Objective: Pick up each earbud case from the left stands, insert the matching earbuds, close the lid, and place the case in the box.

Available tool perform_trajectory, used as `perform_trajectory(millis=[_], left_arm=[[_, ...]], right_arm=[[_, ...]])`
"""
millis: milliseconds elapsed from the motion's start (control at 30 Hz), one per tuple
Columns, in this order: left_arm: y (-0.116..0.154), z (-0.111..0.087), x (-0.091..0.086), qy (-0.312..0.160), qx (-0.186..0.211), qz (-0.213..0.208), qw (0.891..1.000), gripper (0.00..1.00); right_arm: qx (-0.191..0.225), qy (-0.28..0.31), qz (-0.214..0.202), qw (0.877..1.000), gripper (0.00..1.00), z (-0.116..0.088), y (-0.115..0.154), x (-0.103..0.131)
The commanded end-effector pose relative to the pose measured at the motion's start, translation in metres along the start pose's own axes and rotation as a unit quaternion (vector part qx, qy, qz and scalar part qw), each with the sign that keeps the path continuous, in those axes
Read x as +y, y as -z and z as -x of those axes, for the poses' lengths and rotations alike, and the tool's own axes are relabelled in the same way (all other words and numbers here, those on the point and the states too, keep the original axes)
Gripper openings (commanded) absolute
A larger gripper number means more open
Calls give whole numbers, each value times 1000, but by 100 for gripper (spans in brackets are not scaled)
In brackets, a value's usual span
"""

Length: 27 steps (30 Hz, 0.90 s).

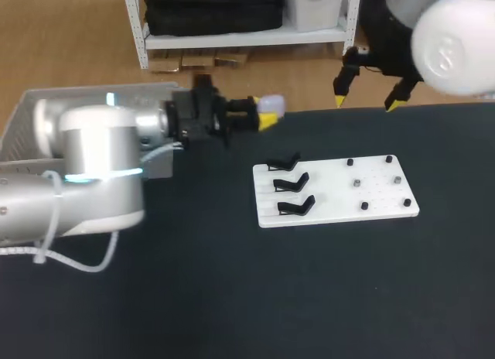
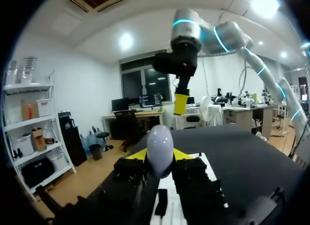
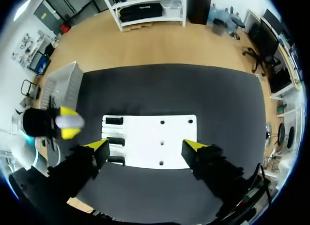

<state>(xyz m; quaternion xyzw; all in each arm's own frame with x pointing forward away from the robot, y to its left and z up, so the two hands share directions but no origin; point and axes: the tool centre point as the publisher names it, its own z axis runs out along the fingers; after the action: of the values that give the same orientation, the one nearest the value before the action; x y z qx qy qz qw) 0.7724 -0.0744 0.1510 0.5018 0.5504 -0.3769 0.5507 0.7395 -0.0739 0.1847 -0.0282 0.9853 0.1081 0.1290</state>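
Left arm (image 1: 93,165), jaws clamped on a seemingly closed earbud case (image 1: 271,105), must next swing it over the box (image 1: 23,127), while the right arm (image 1: 452,42) hovers, jaws apart.

Blk table (image 1: 232,297), wood floor (image 1: 69,42), wht shelves (image 1: 232,39), ceiling lts (image 2: 126,40)

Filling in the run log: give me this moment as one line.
left gripper: shut on earbud case | right gripper: open, empty | stands: all three empty | box: partly behind left arm
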Motion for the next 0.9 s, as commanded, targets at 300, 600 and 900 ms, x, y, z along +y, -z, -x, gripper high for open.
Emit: perform_trajectory(millis=[300, 600, 900], left_arm=[[150, 6, 51, -35, 30, 71, 996, 0], [224, -34, 88, -17, 51, 120, 991, 0], [244, -88, 99, 30, 104, 159, 981, 0]], right_arm=[[-39, -1, 0, 999, 100, -7, 1, -2], [-39, -1, 0, 999, 100, -7, 1, -2], [-39, -1, 0, 999, 100, -7, 1, -2]])
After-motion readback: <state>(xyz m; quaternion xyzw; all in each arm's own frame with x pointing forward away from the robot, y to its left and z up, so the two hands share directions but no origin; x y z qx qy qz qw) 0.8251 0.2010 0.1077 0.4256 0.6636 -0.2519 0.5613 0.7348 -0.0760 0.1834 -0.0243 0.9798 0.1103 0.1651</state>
